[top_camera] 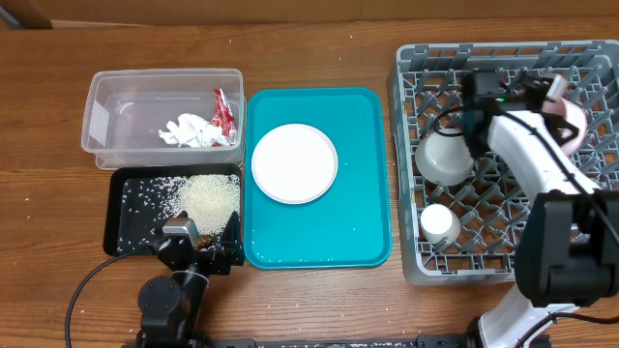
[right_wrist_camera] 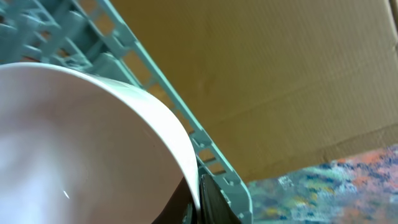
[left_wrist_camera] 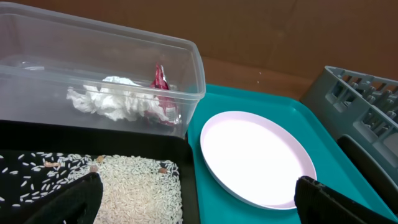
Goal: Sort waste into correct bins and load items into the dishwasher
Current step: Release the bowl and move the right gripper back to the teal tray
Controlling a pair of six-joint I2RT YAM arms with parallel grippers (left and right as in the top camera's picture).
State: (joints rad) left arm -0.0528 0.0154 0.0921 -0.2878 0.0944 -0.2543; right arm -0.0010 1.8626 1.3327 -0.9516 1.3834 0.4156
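The white plate (top_camera: 295,162) lies on the teal tray (top_camera: 363,213); it also shows in the left wrist view (left_wrist_camera: 255,155). The napkin (top_camera: 189,130) and the red wrapper (top_camera: 224,111) lie in the clear tub (top_camera: 97,116). Rice scraps (top_camera: 208,198) lie in the black tray (top_camera: 131,217). My left gripper (top_camera: 198,242) is open and empty over the black tray's near edge (left_wrist_camera: 202,205). My right gripper (top_camera: 551,97) is shut on the rim of a pale pink dish (right_wrist_camera: 93,137), held on edge at the far right of the grey dish rack (top_camera: 411,116). The chopsticks are out of view.
An upturned pale bowl (top_camera: 445,159) and a small white cup (top_camera: 440,224) sit in the rack's left half. The rack's corner shows at the right of the left wrist view (left_wrist_camera: 354,93). A cardboard wall stands behind the table.
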